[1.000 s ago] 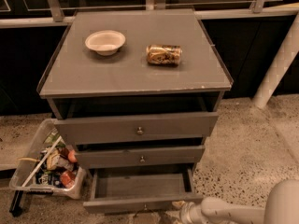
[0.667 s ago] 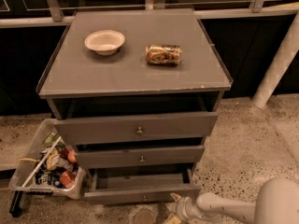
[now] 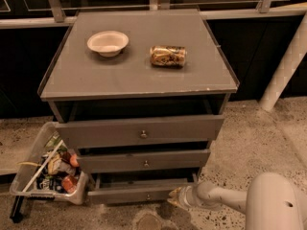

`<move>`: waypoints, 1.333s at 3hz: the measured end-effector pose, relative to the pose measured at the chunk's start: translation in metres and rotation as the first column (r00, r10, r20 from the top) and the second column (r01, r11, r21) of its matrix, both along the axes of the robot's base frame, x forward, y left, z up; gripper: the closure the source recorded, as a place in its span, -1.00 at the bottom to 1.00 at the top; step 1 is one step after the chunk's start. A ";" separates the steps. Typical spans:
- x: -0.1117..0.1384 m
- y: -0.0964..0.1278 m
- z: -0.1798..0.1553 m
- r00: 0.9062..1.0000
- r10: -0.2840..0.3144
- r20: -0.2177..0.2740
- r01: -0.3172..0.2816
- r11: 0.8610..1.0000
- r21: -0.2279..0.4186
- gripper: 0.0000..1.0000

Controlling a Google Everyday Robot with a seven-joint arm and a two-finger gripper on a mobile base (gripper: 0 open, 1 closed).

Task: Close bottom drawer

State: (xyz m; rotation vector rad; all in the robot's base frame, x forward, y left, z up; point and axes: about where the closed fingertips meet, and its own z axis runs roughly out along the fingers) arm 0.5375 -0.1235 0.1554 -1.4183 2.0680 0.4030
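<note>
The gripper (image 3: 175, 198) sits low in the frame, just right of centre, at the right end of the bottom drawer's front panel and right up against it. Whether it is open or closed cannot be told from this view. The pale arm (image 3: 225, 199) behind it runs off to the right into a big rounded white housing (image 3: 276, 202) in the lower right corner.

The grey cabinet (image 3: 139, 78) fills the middle of the frame, its flat top spreading across the upper half. Around it lies a speckled floor (image 3: 259, 138), and a white post (image 3: 286, 63) leans along the right edge.

Under the top, the top drawer (image 3: 105, 132) is the deepest of the three and stands a little forward, with a dark gap above it. The middle drawer (image 3: 115, 162) comes next, narrower. The bottom drawer (image 3: 120, 194) lies in the lower middle of the frame, pulled out slightly, with a dark strip of its inside showing behind the shallow front panel.

At the lower left, touching the cabinet's side, a clear plastic bin (image 3: 25, 176) holds a jumble of packets and small items.

On the cabinet top a white bowl (image 3: 108, 42) stands toward the upper left, and a gold can (image 3: 168, 56) lies on its side just to its right, apart from it.

A small round knob (image 3: 148, 196) sits at the middle of the bottom panel, left of the gripper.
</note>
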 end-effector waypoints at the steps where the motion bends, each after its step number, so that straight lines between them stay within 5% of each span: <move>1: 0.048 -0.004 0.037 0.995 -0.032 0.095 0.037 0.998 -0.051 0.75; 2: 0.048 -0.005 0.038 0.995 -0.034 0.099 0.039 0.998 -0.053 0.73; 4: 0.048 -0.005 0.038 0.995 -0.034 0.099 0.039 0.998 -0.053 -0.20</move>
